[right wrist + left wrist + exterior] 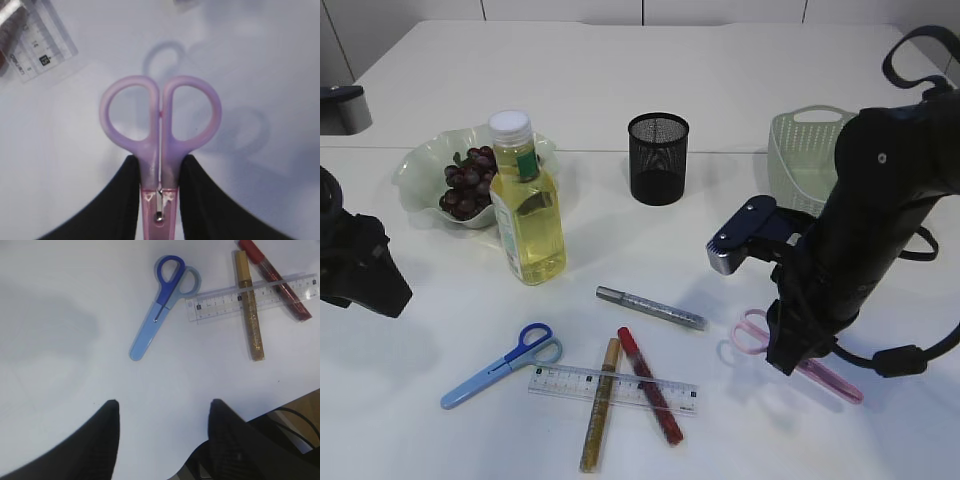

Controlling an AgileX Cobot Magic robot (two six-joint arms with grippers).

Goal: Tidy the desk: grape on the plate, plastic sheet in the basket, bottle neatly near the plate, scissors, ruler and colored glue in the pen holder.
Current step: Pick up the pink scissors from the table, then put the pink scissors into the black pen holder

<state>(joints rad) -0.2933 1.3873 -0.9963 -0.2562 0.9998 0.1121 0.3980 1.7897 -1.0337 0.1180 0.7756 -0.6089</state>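
Right claw point(159, 172) clamped on the pink scissors point(160, 125).
Left claw point(164, 412) hangs spread apart over the counter point(60, 315), near the blue scissors point(162, 302).

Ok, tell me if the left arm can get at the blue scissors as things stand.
Probably yes. The left gripper is open and empty, and the blue scissors lie on bare table ahead of it, a handle touching the ruler's end.
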